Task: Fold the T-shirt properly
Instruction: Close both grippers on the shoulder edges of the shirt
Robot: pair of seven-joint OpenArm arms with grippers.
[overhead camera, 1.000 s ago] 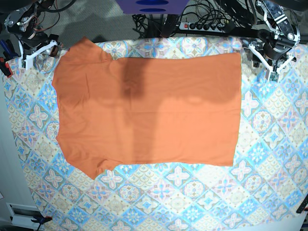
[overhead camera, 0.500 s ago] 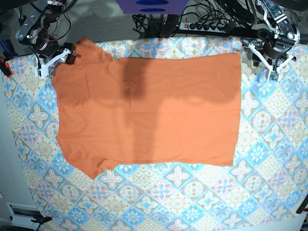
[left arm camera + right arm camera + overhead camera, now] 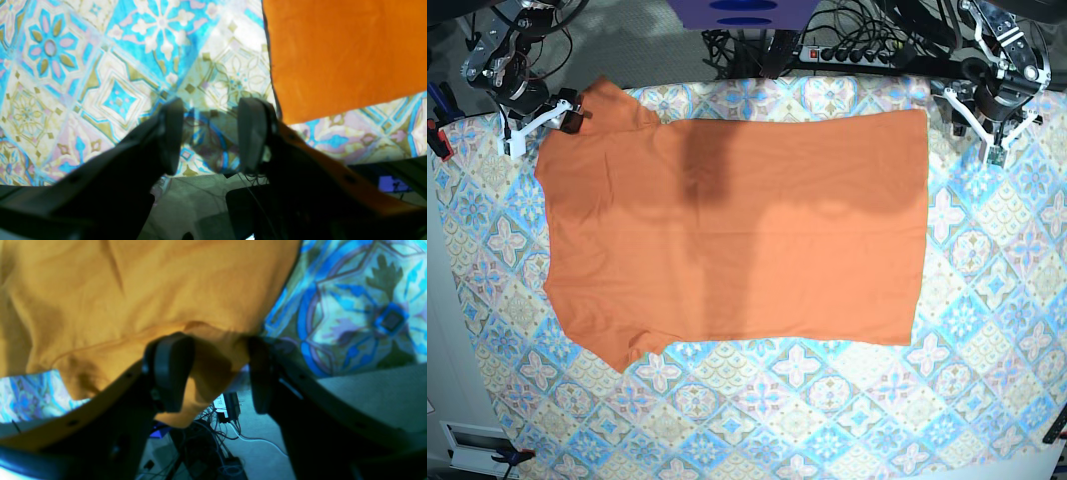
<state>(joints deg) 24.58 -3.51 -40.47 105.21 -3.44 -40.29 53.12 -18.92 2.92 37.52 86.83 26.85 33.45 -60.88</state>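
T-shirt [image 3: 737, 225] sleeve edge between parted right claw [image 3: 213, 373] jaws.

The right gripper [image 3: 545, 117] is moving in from the table's far corner toward the plain orange short-sleeved T-shirt [image 3: 737, 230], now straddling its sleeve edge with jaws apart, the sleeve rumpling slightly.

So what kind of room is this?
Probably a robot lab or workshop: two robot arms, a power strip with tangled cables behind the table, and a T-shirt spread on a patterned cloth.
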